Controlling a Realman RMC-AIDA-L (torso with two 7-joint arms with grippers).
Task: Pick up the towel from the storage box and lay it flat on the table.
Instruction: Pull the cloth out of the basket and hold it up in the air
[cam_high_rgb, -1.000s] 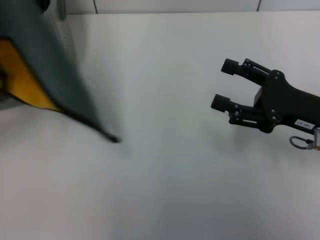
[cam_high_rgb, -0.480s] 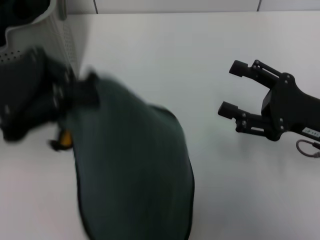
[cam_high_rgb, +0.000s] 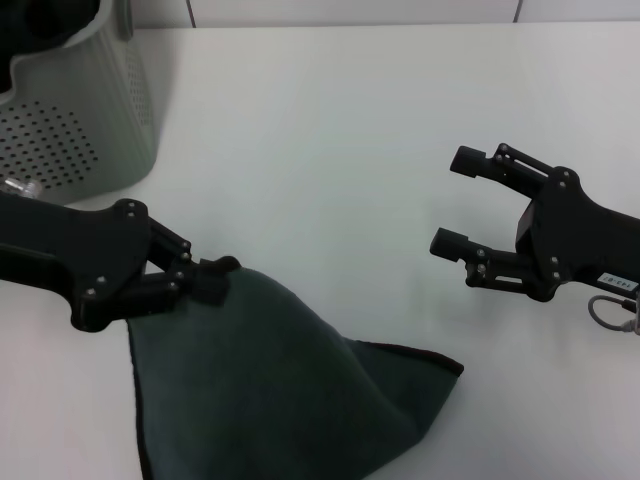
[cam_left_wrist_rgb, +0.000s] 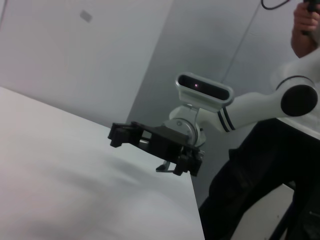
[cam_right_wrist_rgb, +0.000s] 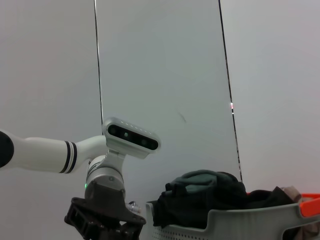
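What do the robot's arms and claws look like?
Both grippers, the left gripper and the right gripper, are matte black, built from linked bars with small screws and blocky jaws. The right one has a small white label and a thin grey cable loop. Farther up, the arms are white with black rings, each carrying a white camera pod.

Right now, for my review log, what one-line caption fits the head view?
Left gripper pinches a corner of the towel, dark side up and draped on the table; open right gripper waits nearby.
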